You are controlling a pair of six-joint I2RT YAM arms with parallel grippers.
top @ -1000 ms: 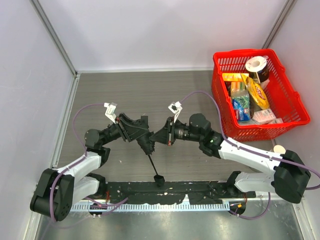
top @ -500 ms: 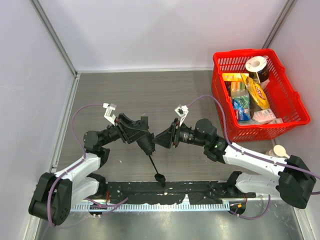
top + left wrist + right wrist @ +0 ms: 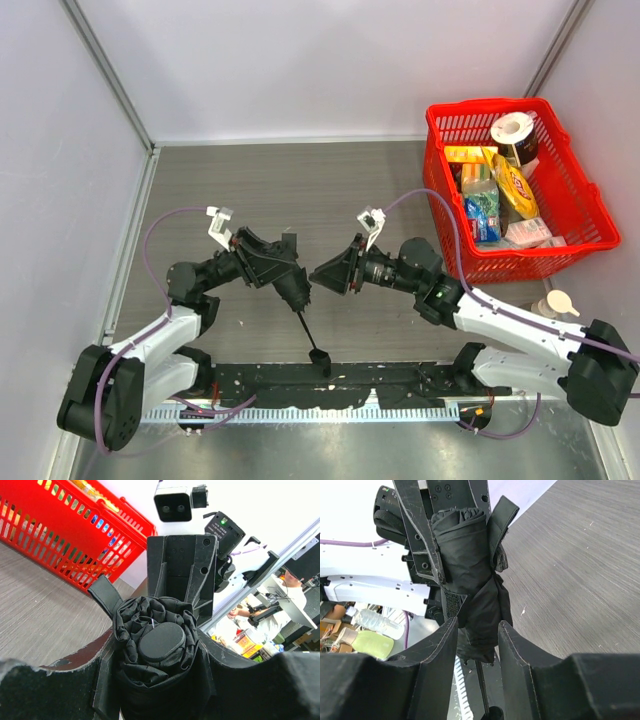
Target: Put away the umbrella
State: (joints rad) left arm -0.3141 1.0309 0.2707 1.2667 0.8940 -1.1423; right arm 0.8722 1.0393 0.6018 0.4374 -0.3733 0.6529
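Note:
The black umbrella (image 3: 294,289) is folded, its canopy bunched and its thin shaft (image 3: 306,330) running down to the small handle (image 3: 318,357). My left gripper (image 3: 283,276) is shut on the canopy and holds it off the table. In the left wrist view (image 3: 160,666) the rolled fabric and round top cap (image 3: 161,642) fill the jaws, and a strap (image 3: 105,593) sticks out. My right gripper (image 3: 316,276) is open just right of the umbrella. In the right wrist view (image 3: 477,625) the canopy's lower end (image 3: 482,615) hangs between its spread fingers.
A red basket (image 3: 478,106) full of groceries stands at the back right; it also shows in the left wrist view (image 3: 65,540). A black rail (image 3: 400,385) runs along the near edge. A small bottle (image 3: 552,300) lies by the right wall.
My right arm has moved only slightly to the right, still close to the umbrella, with its jaws open. My left gripper has kept its hold on the canopy and has barely moved.

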